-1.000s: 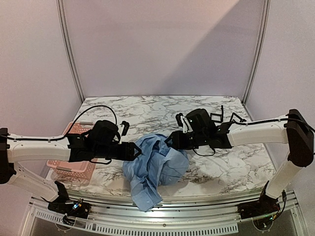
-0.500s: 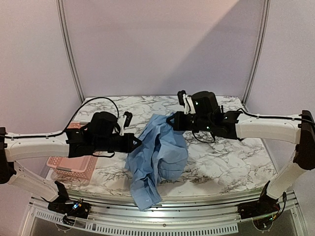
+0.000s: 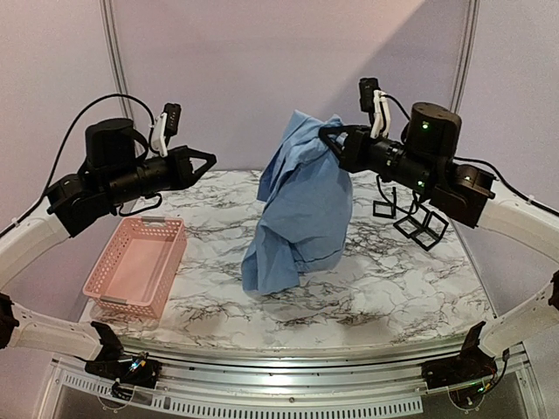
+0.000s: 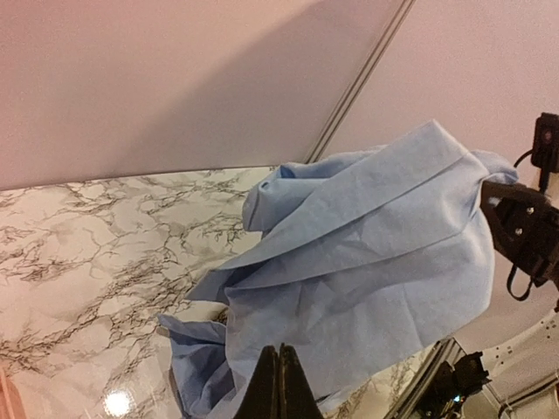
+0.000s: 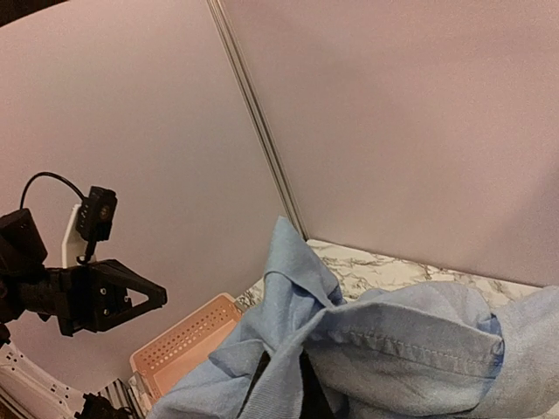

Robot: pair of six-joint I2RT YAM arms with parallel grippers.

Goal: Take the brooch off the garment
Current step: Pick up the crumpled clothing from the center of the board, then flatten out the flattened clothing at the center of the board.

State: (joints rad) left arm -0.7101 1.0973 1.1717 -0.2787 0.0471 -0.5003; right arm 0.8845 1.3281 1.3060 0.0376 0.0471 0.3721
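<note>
- Pale lilac panel walls (image 3: pixel 262 70) close in the booth behind a white marble-patterned table (image 3: pixel 393 297).
- The light blue collared shirt, the garment (image 3: pixel 306 209), is the biggest loose thing. It hangs over the middle of the table with its long axis upright. Its top is bunched high on the right, and its lower end is down at the marble, seemingly resting there.
- The pink perforated plastic basket (image 3: pixel 135 262) sits on the left of the table, well apart from the shirt. A few black wire frames (image 3: pixel 410 220) stand at the far right.
- The right gripper (image 3: pixel 330 140) has its jaws clamped on the shirt's top edge and carries the cloth. In its own camera the fingers are buried in folds.
- The left gripper (image 3: pixel 210 161) is pressed fully together with nothing in it. It is raised to the left of the shirt and well apart from it, with its tip pointing right at the upper part. We judge it the free arm, so the coming reach would run left to right onto the hanging face.
- We cannot find the brooch in any view; it may sit on a hidden side or inside a fold.
- The left wrist view gives the broad face of cloth turned toward that arm, with a collar-like flap. Only the overhead view shows the full hang down to the table. The right wrist view shows a stitched seam at the grip and the left gripper across the gap.
</note>
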